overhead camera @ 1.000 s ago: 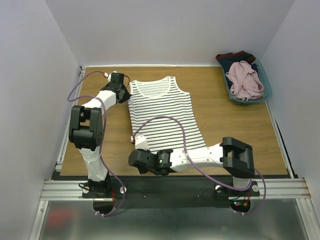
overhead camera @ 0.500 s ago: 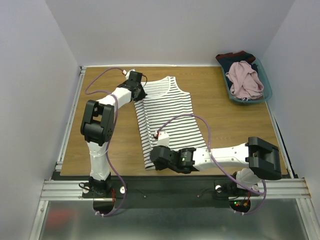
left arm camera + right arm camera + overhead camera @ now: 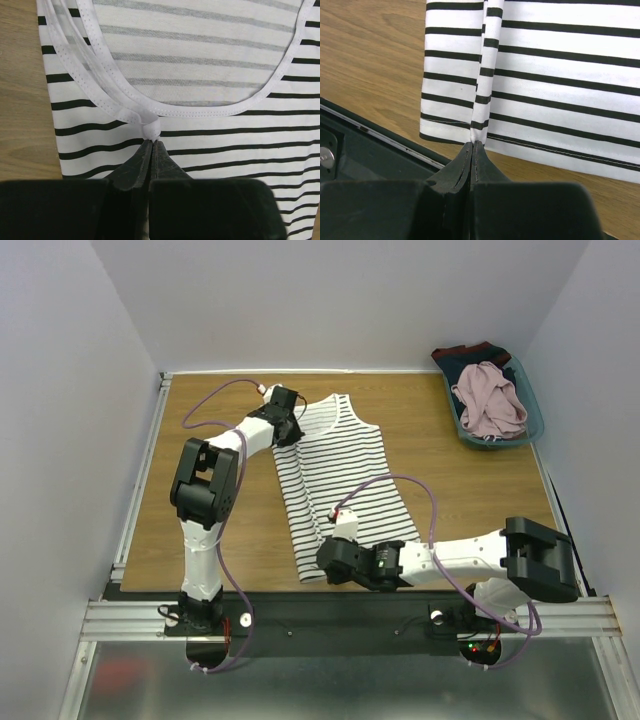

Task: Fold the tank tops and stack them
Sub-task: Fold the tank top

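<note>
Left pincer (image 3: 151, 144) is pinched tight on the underarm corner of the striped tank top (image 3: 350, 465), toward the far edge of the bench (image 3: 190, 540). My right pincer (image 3: 472, 145) is pinched tight on its hem by the near edge. Pink tank top (image 3: 488, 400) lies heaped in the teal bin (image 3: 537, 420), far right corner.

The left arm stands with its elbow raised, forearm reaching toward the far edge of the table (image 3: 470, 480). The left gripper (image 3: 151, 144) is pinched tight on the underarm corner of the striped tank top (image 3: 210, 125). The right arm lies low along the near edge, stretched leftward, and the right gripper (image 3: 471, 145) is clamped on the top's hem.
</note>
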